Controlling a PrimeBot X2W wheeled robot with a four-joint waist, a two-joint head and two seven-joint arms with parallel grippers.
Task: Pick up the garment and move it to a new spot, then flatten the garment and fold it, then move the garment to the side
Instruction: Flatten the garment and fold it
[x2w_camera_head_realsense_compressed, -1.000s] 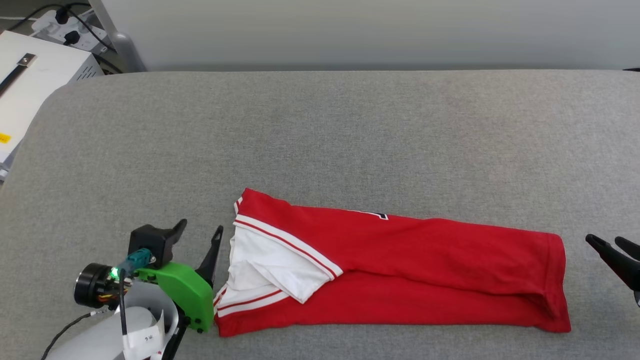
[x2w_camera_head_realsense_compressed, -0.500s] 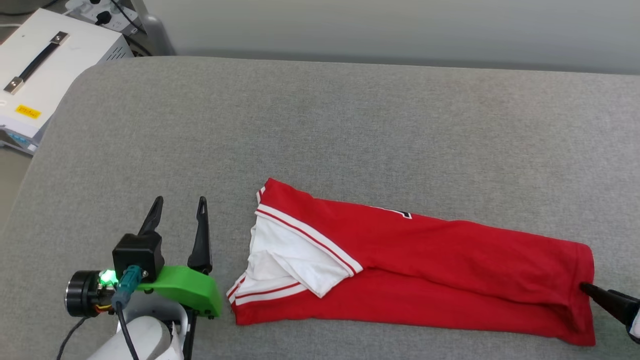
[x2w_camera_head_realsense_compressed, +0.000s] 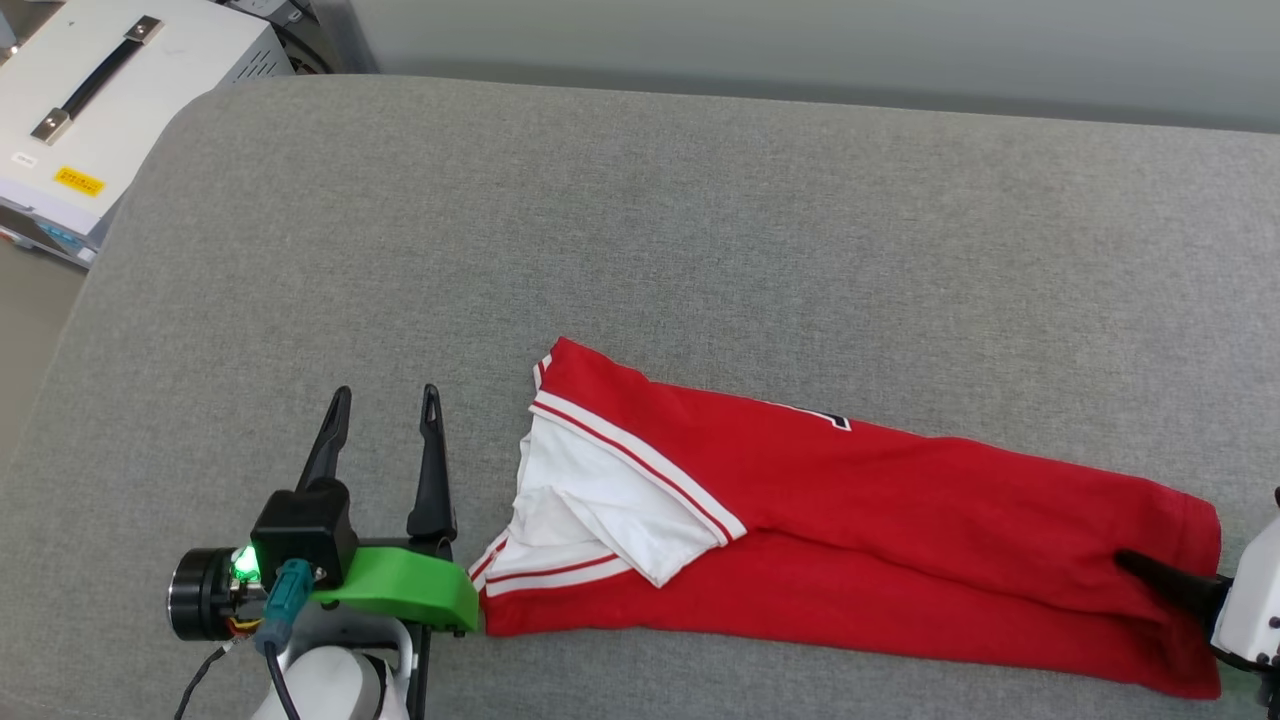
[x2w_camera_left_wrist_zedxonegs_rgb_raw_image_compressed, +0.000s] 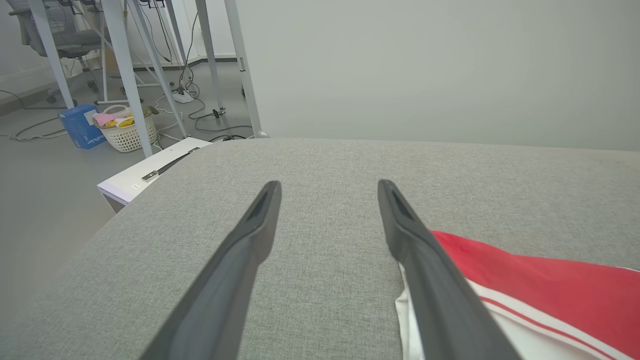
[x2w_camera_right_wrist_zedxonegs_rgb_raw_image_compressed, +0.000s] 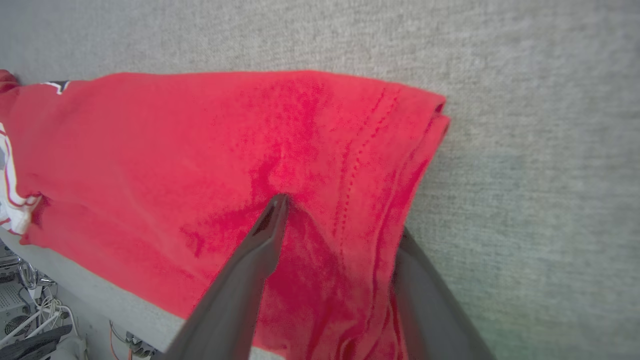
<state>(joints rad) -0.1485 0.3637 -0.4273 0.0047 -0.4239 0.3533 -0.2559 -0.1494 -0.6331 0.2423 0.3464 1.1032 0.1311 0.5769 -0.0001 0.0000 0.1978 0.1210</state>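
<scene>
Grey cloth-covered desk (x2w_camera_head_realsense_compressed: 640, 220). We find the right tool (x2w_camera_right_wrist_zedxonegs_rgb_raw_image_compressed: 342, 215) spread astride the garment's (x2w_camera_head_realsense_compressed: 900, 500) hem end, one finger on the cloth. The left tool (x2w_camera_head_realsense_compressed: 385, 392), spread and empty, stands just beside the sleeve end. The garment's long axis runs left to right between both arms.

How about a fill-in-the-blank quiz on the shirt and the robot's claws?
The garment on the grey padded surface is mostly ____.
Its folded-over sleeve is ____.
The left gripper, beside that sleeve, holds ____.
The right gripper, at the hem, has its jaws ____.
Missing: red, white, nothing, open.
</scene>
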